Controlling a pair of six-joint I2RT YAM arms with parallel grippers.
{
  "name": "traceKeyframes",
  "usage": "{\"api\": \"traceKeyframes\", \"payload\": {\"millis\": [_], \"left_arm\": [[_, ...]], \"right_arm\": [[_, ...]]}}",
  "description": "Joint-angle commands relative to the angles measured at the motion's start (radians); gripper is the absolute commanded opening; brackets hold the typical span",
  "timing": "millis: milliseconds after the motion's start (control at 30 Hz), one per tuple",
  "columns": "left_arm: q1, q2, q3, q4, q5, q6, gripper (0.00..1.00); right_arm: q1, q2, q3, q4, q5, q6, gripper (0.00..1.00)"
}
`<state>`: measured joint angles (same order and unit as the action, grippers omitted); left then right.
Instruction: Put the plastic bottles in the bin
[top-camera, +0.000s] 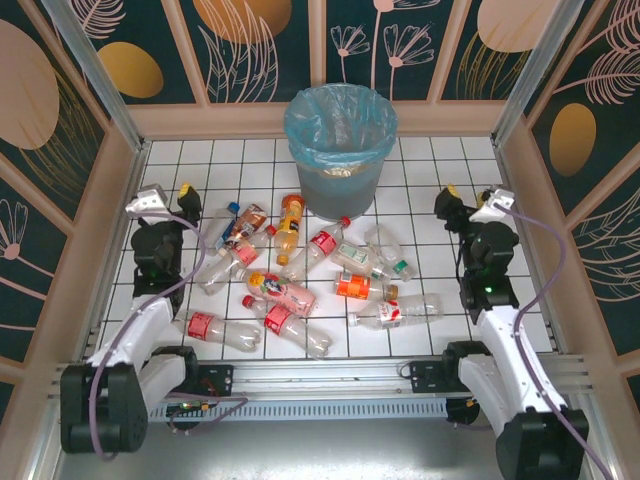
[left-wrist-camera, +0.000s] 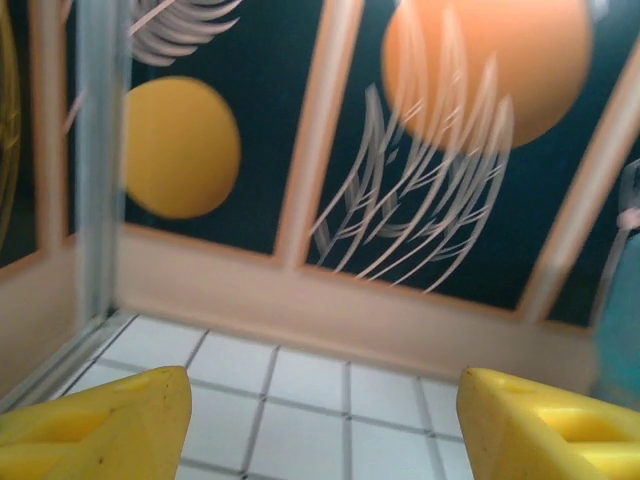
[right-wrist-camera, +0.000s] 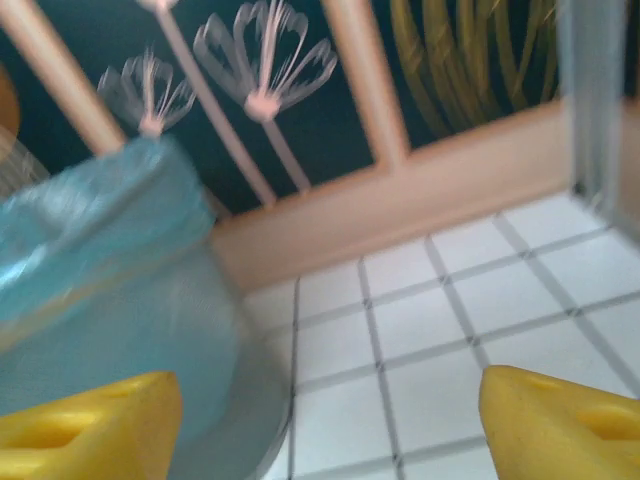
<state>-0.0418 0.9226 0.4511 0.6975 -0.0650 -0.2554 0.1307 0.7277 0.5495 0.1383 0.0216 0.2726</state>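
Yellow-tipped left gripper (left-wrist-camera: 325, 425) and right gripper (right-wrist-camera: 330, 425) both spread wide, empty. Top view: plastic bottles (top-camera: 290, 295) strewn on tabletop (top-camera: 440, 165), near side of bin (top-camera: 340, 150). Right wrist view: bin close at left.

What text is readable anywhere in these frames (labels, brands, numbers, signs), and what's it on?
No text can be read.
plastic bottles: the red, orange and pink labels carry print, but it is too small to read from the top view.
bin: no lettering seen on it.
wall panels: leaf and flower drawings, no words; blurred in both wrist views.
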Motion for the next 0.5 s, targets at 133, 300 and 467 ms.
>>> {"api": "traceKeyframes", "payload": {"millis": [133,300,467], "left_arm": [[-0.086,-0.087,0.161,-0.264,0.231,-0.004,0.67],[-0.226,-0.074,0.302,-0.500,0.331,0.203,0.66],[-0.374,-0.075,0.339,-0.722,0.504,0.487,0.69]], "right_arm": [[0.253,0.080,0.275,-0.622,-0.209,-0.084,0.69],[0.444,0.238,0.511,-0.847,-0.232,-0.342,0.66],[0.610,0.349,0.578,-0.988,-0.151,-0.698,0.65]]}}
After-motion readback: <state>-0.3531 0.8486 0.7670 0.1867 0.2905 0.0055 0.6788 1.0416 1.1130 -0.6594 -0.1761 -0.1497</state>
